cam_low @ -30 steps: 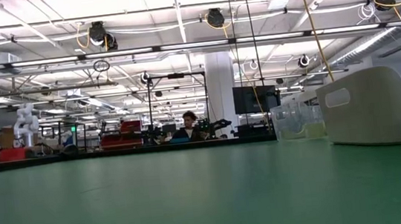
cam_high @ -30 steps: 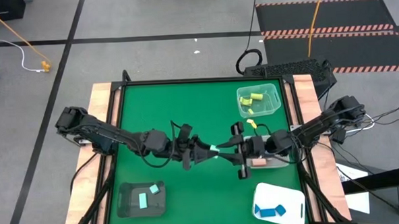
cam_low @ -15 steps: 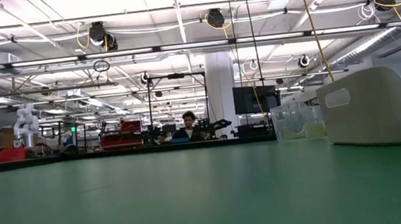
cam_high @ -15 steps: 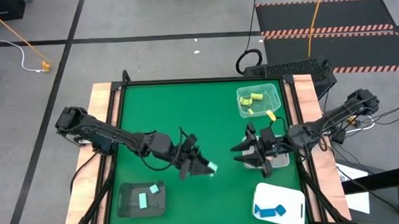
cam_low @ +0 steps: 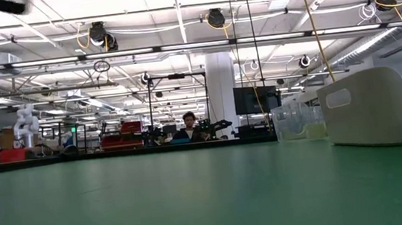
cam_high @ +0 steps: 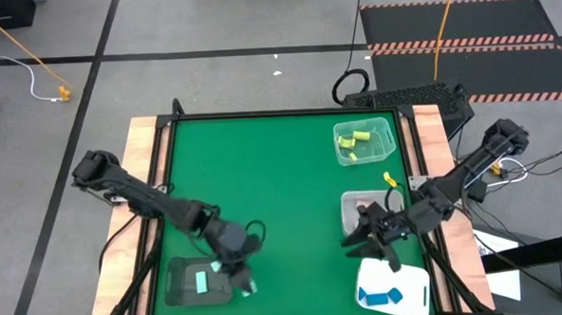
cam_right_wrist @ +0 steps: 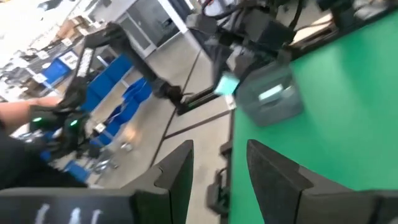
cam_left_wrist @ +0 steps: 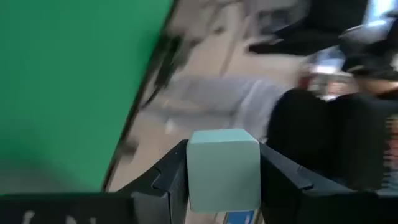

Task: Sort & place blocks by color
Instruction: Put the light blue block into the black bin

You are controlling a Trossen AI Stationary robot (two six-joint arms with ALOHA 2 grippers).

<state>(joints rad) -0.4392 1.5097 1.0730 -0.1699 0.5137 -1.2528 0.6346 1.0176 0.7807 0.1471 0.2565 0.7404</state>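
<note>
A mint green block (cam_left_wrist: 222, 168) sits between the fingers of my left gripper (cam_high: 243, 281), which is shut on it above the right near corner of the dark tray (cam_high: 184, 287). Another mint block (cam_high: 203, 281) lies in that tray. My right gripper (cam_right_wrist: 219, 165) is open with nothing between its fingers. It hovers (cam_high: 353, 240) beside the clear tray (cam_high: 348, 208) that holds tan-pink blocks. Yellow blocks (cam_high: 356, 138) lie in a clear tray at the far right, and blue blocks (cam_high: 377, 296) in the white tray (cam_high: 410, 277). My left gripper pinches the mint block by two opposite sides (cam_left_wrist: 194, 174) between its two fingers. The fingers slant down toward the table's near edge. The block is lifted clear of the table and tray, with one flat face turned toward the wrist camera.
Open green mat fills the table's middle and far left. In the low view the white tray (cam_low: 380, 105) and a clear tray (cam_low: 295, 121) stand at the right. Wooden rails edge the table's left and right sides. A person sits far off in the room behind.
My left gripper has carried the mint block from the table's middle toward the near edge and left, down to the dark tray, turning its wrist on the way. My right gripper has drawn away from the middle toward the right and near edge, turning level.
</note>
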